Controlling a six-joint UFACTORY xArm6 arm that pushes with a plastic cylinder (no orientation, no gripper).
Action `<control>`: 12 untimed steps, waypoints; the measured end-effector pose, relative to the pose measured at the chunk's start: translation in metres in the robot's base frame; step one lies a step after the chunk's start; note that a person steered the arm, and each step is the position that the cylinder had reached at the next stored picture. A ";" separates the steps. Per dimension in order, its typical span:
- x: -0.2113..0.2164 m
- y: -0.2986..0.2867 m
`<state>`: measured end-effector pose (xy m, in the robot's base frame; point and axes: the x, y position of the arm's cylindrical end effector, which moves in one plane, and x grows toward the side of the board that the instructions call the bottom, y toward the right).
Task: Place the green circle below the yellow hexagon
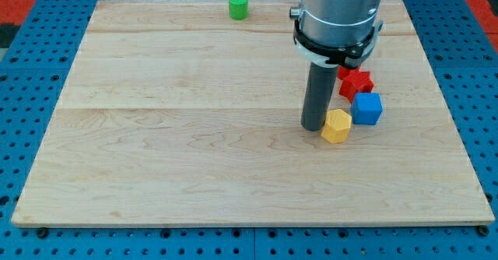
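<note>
Wooden board — green circle, a short cylinder, at top; no jaws, my tip beside yellow hexagon.

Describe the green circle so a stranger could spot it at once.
Start at the wooden board and follow its top edge leftward from the arm. The green circle stands there alone, a short round block. The yellow hexagon, blue cube and red block cluster far off, beside my tip.

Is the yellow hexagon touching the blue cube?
Touching, as far as the camera view shows: the yellow hexagon and the blue cube meet at their edges, with no wood visible between them.
</note>
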<state>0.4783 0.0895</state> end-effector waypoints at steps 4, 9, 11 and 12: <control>0.010 0.002; -0.284 -0.019; -0.286 -0.117; -0.285 -0.192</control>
<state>0.1930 -0.1029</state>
